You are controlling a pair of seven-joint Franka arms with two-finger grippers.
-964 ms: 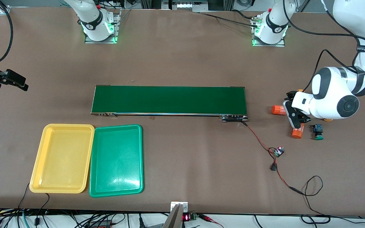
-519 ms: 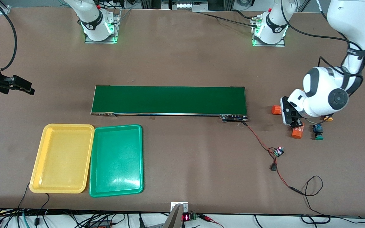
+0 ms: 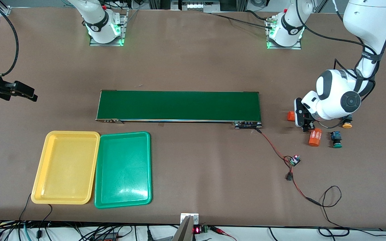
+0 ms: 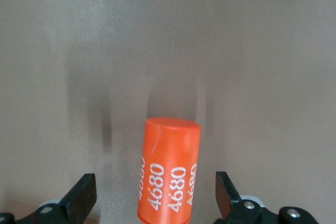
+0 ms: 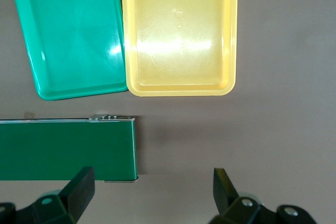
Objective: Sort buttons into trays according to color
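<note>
A green-capped button (image 3: 336, 140) lies on the table at the left arm's end. A yellow-orange-capped button (image 3: 347, 125) peeks out from under the left arm beside it. The yellow tray (image 3: 65, 167) and the green tray (image 3: 123, 169) sit side by side, both empty, nearer the camera than the belt; the right wrist view shows the yellow tray (image 5: 178, 35) and green tray (image 5: 68, 30) too. My left gripper (image 3: 305, 122) hangs open low over an orange cylinder (image 4: 169, 171), which lies untouched between its fingers (image 4: 81, 199). My right gripper (image 3: 28, 94) waits open at the right arm's end.
A long dark-green conveyor belt (image 3: 178, 105) crosses the middle. Two orange printed cylinders lie by the left gripper, one (image 3: 315, 137) nearer the camera, one (image 3: 291, 115) partly hidden. A small circuit board (image 3: 294, 160) with red wire trails from the belt's end.
The left arm has swung toward the belt, uncovering the nearer orange cylinder and the yellow-orange button. The right gripper has drifted slightly toward the belt. Both stay open.
</note>
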